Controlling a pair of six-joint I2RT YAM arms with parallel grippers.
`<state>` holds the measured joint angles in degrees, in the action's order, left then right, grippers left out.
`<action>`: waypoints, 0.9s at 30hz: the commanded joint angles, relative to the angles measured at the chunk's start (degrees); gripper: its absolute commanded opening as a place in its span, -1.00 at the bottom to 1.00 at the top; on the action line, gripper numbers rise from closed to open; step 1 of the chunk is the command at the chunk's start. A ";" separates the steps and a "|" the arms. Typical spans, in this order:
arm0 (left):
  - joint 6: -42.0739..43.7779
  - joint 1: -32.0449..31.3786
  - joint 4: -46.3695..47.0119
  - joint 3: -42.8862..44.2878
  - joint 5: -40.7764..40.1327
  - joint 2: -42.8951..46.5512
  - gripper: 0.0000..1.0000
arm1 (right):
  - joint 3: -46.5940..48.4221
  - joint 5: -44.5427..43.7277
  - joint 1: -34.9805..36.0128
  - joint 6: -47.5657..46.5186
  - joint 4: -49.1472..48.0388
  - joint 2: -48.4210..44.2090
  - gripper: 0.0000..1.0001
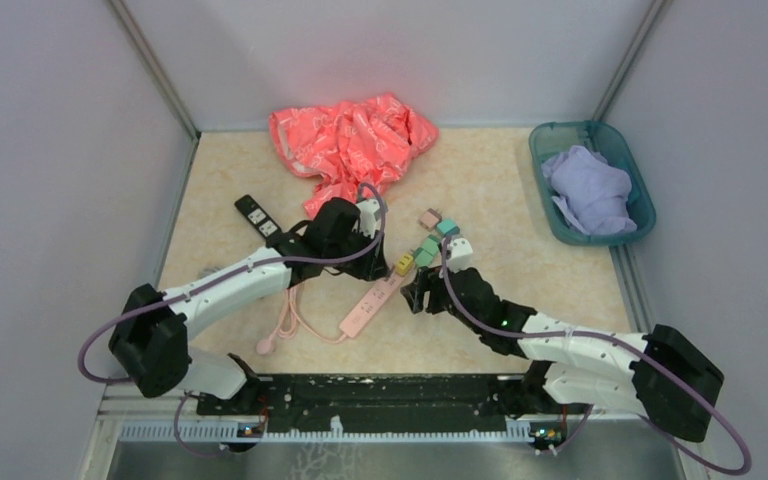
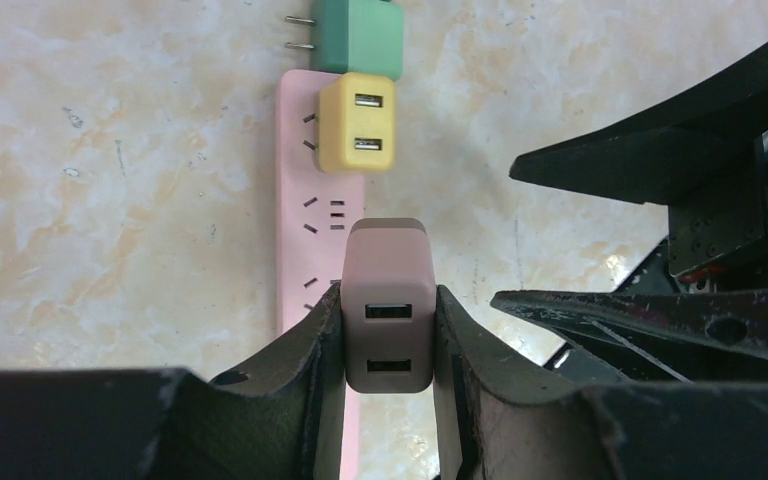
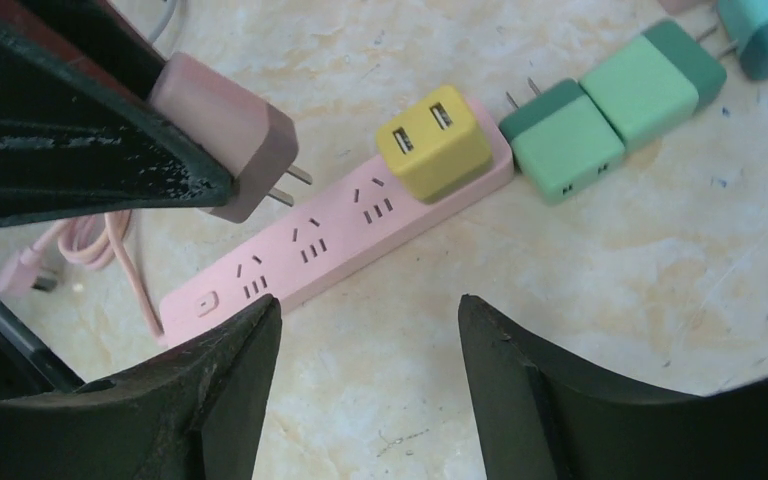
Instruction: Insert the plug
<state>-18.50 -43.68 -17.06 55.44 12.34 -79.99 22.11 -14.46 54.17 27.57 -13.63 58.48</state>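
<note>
Plug, mauve, two USB ports on its back face: gripped by the left hand, one finger on each side face, in the air above the pink strip. Right-wrist view: prongs clear of the strip and in no socket; plug tilted, prongs pointing down toward the free sockets. Strip lies flat on the tabletop. Yellow plug is seated in the end socket away from the switch, with three sockets free between it and the switch. Green plug lies loose on the tabletop just past that end, prongs showing; more green and teal ones lie in a row beyond it. Right hand: jaws wide apart, holding nothing, hovering over bare tabletop just beside the strip's long edge. At the back: red cloth; at right, teal basket with lilac cloth inside.
</note>
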 commanded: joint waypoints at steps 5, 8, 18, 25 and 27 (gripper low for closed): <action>4.37 -1.79 -1.06 2.54 -6.54 -2.95 -1.00 | -6.50 -5.54 -1.44 24.10 -11.64 1.49 0.20; 4.84 -2.31 -1.06 3.12 -6.52 -4.28 -1.00 | -8.17 -4.82 -3.01 27.52 -15.49 2.94 0.13; 6.12 -3.37 -1.20 4.43 -7.27 -7.20 -1.00 | -8.92 -0.77 -5.70 32.00 -26.10 11.40 0.03; 6.54 -3.86 -1.47 5.23 -8.03 -9.13 -1.00 | -8.49 4.50 -5.74 35.11 -33.47 19.44 -0.08; 6.70 -3.99 -1.56 5.45 -7.99 -9.64 -1.00 | -8.39 6.54 -5.70 36.03 -36.28 22.12 -0.12</action>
<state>-13.04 -47.20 -18.52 58.67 4.93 -88.53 12.80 -12.16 48.84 60.66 -39.81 76.73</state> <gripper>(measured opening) 0.376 0.461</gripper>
